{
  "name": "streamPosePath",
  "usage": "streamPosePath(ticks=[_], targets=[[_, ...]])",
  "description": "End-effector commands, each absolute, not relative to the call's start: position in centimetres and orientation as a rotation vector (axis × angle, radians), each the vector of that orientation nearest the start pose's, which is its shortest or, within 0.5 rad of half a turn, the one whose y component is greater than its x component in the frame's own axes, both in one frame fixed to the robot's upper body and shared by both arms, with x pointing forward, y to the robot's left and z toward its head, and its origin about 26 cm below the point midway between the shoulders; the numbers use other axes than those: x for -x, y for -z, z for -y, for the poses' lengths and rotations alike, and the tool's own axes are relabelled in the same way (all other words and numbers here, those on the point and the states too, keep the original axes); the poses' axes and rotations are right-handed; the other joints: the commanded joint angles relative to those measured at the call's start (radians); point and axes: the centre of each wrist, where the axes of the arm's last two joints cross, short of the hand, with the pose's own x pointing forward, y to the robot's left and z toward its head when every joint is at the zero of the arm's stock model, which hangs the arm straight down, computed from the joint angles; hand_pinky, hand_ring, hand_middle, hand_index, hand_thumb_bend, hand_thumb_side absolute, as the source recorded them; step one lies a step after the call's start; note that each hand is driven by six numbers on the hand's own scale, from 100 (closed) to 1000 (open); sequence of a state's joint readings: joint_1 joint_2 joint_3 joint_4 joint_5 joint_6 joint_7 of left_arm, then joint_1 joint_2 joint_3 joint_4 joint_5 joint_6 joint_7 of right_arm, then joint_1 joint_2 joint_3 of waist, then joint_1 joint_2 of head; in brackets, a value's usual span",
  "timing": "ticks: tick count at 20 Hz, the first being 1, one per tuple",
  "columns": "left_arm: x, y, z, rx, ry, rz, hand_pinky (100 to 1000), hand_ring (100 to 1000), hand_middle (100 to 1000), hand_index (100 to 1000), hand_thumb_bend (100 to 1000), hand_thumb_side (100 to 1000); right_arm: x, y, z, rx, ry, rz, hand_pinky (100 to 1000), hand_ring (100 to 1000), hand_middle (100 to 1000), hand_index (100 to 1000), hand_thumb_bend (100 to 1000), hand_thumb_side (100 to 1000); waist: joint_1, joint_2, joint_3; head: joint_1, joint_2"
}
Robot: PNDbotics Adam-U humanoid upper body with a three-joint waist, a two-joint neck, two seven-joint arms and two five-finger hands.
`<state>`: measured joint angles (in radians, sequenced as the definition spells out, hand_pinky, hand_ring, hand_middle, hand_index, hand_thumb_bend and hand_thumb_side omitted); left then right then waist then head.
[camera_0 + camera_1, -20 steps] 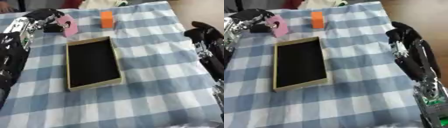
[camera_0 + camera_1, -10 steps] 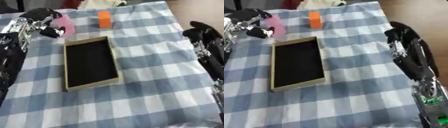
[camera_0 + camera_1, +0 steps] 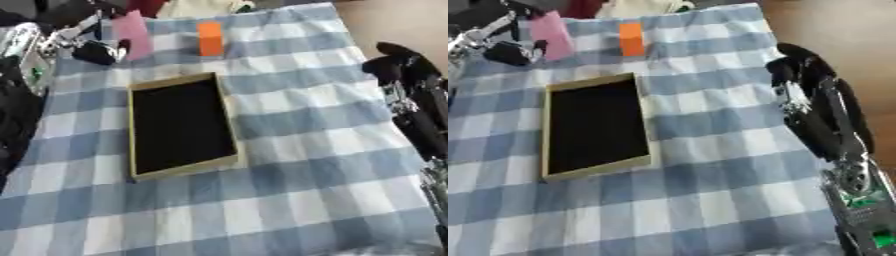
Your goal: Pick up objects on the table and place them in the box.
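One pink cube stands upright at the far left of the checked cloth (image 3: 297, 150) in the left eye view, with the left hand (image 3: 92, 42) curled about its near side, dark fingers pinching it. One orange block (image 3: 210, 38) stands upright just to its right, apart from it. One shallow box (image 3: 181, 125), tan-rimmed with a black floor, lies open nearer, with nothing in it. Bare cloth spreads right of the box and toward the near edge.

From the right eye view, the right hand (image 3: 798, 67) hangs at the cloth's right edge, fingers curled, holding nothing, well apart from box and blocks.
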<state>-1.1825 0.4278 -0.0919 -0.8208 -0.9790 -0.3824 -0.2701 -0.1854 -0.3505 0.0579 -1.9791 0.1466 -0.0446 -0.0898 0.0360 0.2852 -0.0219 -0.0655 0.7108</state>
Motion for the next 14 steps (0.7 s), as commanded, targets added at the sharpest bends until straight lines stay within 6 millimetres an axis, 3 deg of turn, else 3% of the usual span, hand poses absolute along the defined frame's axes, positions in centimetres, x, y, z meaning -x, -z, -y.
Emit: streamPosePath(ticks=[1, 6, 10, 14], targets=[[-48.0, -32.6, -25.7, -1.034, 1.667, 1.832, 700, 506, 517, 918, 100, 422, -28.7, -17.1, 26.7, 0.377, -0.439, 2.220, 869, 774, 670, 876, 100, 710, 0.001, -0.026, 0.008, -0.011, -0.005], [-45.6, -33.5, -23.5, -0.921, 1.867, 1.884, 698, 529, 537, 915, 100, 466, -28.7, -17.1, 26.8, 0.385, -0.442, 2.222, 869, 774, 670, 876, 100, 708, 0.005, -0.028, 0.021, -0.021, -0.007], [-44.6, -32.2, -21.4, -0.846, 2.027, 1.822, 698, 538, 547, 916, 100, 513, -28.8, -17.2, 26.8, 0.386, -0.443, 2.223, 869, 774, 670, 876, 100, 707, 0.004, -0.030, 0.022, -0.023, -0.008], [-45.0, -30.0, -19.5, -0.798, 2.141, 1.714, 698, 556, 565, 917, 100, 604, -28.8, -17.1, 26.7, 0.383, -0.441, 2.223, 869, 774, 669, 876, 100, 707, 0.003, -0.029, 0.019, -0.024, -0.009]])
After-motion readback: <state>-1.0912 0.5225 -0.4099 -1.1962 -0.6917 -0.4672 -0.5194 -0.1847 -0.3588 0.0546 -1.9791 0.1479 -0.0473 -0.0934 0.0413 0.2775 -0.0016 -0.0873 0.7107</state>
